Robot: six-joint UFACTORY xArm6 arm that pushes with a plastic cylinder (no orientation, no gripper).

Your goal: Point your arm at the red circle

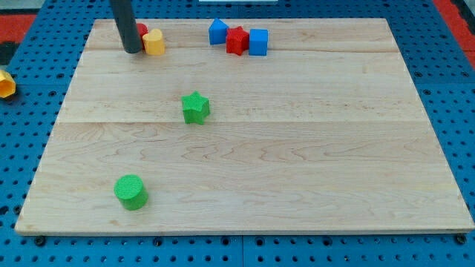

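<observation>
Tip: my tip touches the red circle — mostly hidden behind it; no jaws
Red: two — circle, star-like block
Blue: two
Green: two — star, cylinder
Yellow: two

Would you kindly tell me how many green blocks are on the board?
2. The green star sits near the board's middle, left of centre; the green cylinder lies toward the view's bottom left. None seems hidden, though the rod covers a little.

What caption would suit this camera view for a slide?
My tip rests at the red circle, mostly hidden behind the rod, beside a yellow block near the board's top left.
</observation>
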